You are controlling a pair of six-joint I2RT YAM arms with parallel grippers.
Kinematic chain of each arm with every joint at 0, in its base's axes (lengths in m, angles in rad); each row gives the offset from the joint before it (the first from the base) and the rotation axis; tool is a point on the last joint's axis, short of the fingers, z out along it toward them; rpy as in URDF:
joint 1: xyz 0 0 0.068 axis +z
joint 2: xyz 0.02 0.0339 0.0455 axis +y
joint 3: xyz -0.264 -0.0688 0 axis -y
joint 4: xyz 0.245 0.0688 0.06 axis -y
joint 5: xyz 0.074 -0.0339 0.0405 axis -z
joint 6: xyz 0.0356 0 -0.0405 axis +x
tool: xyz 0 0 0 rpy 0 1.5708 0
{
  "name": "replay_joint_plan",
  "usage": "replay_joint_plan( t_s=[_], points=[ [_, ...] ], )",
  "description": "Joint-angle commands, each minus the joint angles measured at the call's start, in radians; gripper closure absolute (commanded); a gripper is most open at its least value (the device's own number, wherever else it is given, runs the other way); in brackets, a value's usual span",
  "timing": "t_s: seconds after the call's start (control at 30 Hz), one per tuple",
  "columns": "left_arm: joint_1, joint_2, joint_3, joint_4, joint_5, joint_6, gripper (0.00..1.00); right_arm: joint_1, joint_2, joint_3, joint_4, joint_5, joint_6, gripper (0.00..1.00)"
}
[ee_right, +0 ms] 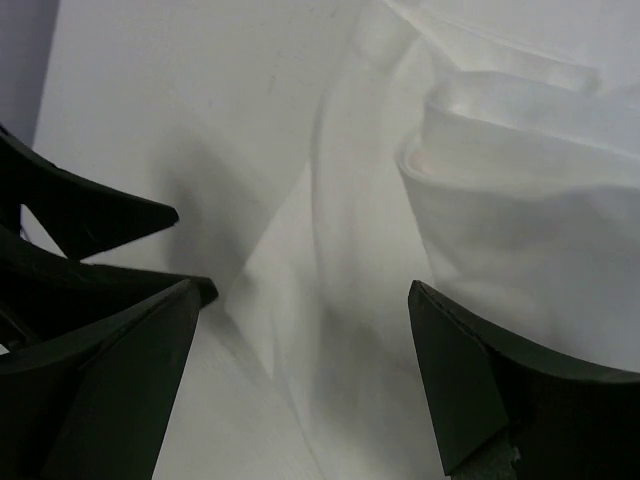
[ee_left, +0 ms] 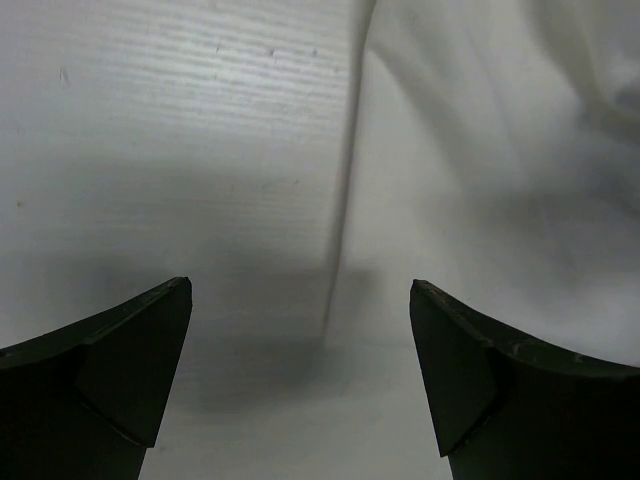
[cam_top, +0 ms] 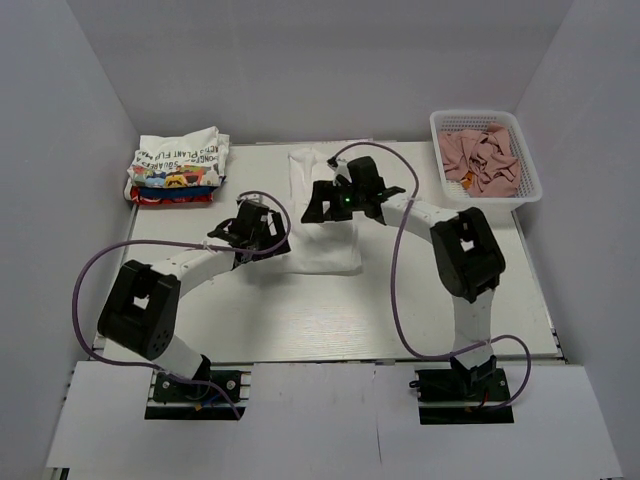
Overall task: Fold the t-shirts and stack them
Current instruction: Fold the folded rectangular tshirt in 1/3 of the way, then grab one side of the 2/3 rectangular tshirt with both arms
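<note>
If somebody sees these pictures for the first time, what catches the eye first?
The large white t-shirt in the middle of the table, with the left fingers and right fingers open over it. Then the colourful stack of folded t-shirts at the far left and the white basket of pinkish cloths at the far right.

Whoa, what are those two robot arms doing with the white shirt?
They are folding t-shirts. Both arms hover over a white t-shirt, already folded over, in the middle of the table. The left gripper and the right gripper are both open and hold nothing. A stack of folded t-shirts sits at the far left corner. A white basket of pinkish cloths stands at the far right.
</note>
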Motion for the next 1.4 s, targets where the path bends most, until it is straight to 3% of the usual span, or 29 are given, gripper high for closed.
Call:
replay_joint_plan(
  t_s=[0.0, 0.1, 0.27, 0.43, 0.53, 0.63, 0.83, 1.0, 1.2, 1.37],
  points=[
    [-0.002, -0.053, -0.023, -0.056, 0.021, -0.032, 0.00, -0.002, 0.088, 0.058, 0.121, -0.155, 0.076, 0.10],
    [-0.002, -0.073, -0.023, -0.074, 0.021, -0.042, 0.00, -0.017, 0.169, 0.113, 0.186, -0.134, 0.127, 0.10],
    [-0.011, -0.104, -0.023, -0.110, 0.021, -0.051, 0.00, -0.063, 0.313, 0.321, 0.135, 0.033, 0.096, 0.10],
    [-0.021, -0.113, -0.043, -0.099, 0.031, -0.051, 0.00, -0.085, 0.283, 0.369, 0.138, -0.098, 0.055, 0.10],
    [-0.021, -0.102, -0.055, -0.065, 0.045, -0.051, 0.00, -0.077, 0.151, 0.247, 0.165, -0.108, 0.016, 0.10],
    [-0.021, -0.081, -0.055, -0.015, 0.065, -0.031, 0.00, -0.080, -0.057, -0.011, 0.243, -0.085, 0.007, 0.10],
    [-0.008, 0.028, -0.011, 0.062, 0.086, -0.011, 0.08, -0.086, -0.283, -0.306, 0.082, 0.117, -0.040, 0.10],
    [-0.008, 0.117, 0.022, 0.111, 0.155, 0.011, 0.20, -0.108, -0.329, -0.439, 0.045, 0.155, -0.001, 0.10],
    [-0.008, 0.178, 0.034, 0.118, 0.179, 0.040, 0.35, -0.128, -0.282, -0.511, 0.091, 0.083, 0.039, 0.10],
    [-0.008, 0.198, 0.045, 0.117, 0.163, 0.050, 0.43, -0.146, -0.196, -0.489, 0.162, 0.038, 0.056, 0.21]
  ],
)
